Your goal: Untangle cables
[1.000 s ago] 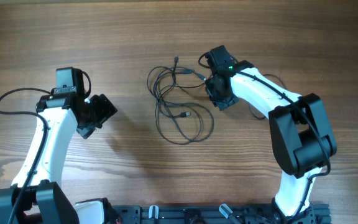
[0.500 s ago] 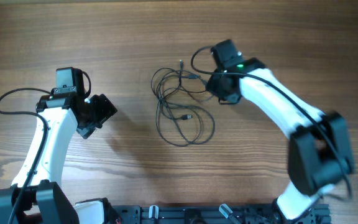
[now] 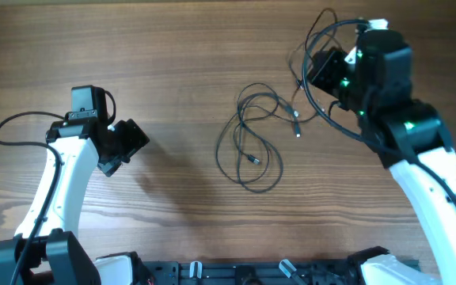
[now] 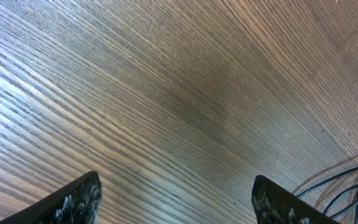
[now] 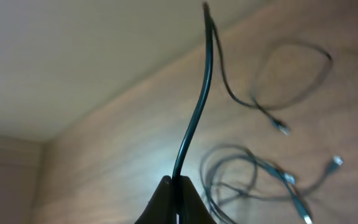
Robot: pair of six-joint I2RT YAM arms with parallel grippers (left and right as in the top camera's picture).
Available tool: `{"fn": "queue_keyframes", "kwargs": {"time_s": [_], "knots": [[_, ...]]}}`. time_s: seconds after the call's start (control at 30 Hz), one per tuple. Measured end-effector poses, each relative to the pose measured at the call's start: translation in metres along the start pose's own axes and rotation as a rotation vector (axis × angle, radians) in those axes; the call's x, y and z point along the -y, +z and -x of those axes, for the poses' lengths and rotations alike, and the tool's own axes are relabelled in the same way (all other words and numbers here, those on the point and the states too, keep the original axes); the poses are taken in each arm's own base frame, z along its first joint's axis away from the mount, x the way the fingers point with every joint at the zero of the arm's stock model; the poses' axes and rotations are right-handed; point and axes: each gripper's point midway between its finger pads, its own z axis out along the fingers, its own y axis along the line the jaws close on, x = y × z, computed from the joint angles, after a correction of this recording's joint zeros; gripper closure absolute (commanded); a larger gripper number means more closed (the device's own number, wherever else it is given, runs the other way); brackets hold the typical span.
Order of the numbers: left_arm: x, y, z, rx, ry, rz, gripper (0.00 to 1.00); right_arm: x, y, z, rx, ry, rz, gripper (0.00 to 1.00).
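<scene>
- the cables lie in loose, overlapping loops near the middle of the wooden table, with small silvery plug tips showing among them.
- the right gripper is raised over the far right part of the table, its jaws pinched tight on one dark strand.
- in the right wrist view that strand rises straight out of the closed fingertips, then runs off toward the loops lying on the table.
- the left gripper hovers at the left, well apart from the pile, its jaws wide and holding nothing.
- the left wrist view shows bare wood between the fingers, with only a few cable curves at the lower right edge.
- progress looks early: one strand is being drawn away, but the loops cross each other in several places and no cable lies fully on its own.
- what is left, by my judgement, is to pull each cable free and lay them apart.
- compared with a second ago, the right arm has swung up and to the right, and the bundle has been dragged rightward and stretched out. the left arm has not moved.
</scene>
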Motion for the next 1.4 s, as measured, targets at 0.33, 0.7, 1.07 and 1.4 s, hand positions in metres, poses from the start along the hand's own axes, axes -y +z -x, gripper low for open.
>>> {"fn": "queue_keyframes", "kwargs": {"time_s": [0.33, 0.7, 1.07, 1.4], "knots": [[0.0, 0.0, 0.0, 0.0, 0.0, 0.0, 0.21, 0.037, -0.004, 0.013, 0.081, -0.014, -0.185, 0.95], [0.0, 0.0, 0.0, 0.0, 0.0, 0.0, 0.21, 0.205, -0.067, 0.08, 0.278, 0.228, -0.676, 0.96], [0.0, 0.0, 0.0, 0.0, 0.0, 0.0, 0.21, 0.303, -0.134, 0.101, 0.37, 0.513, -0.762, 0.96], [0.0, 0.0, 0.0, 0.0, 0.0, 0.0, 0.21, 0.333, -0.067, 0.066, 0.038, 0.412, -0.71, 0.96]]}}
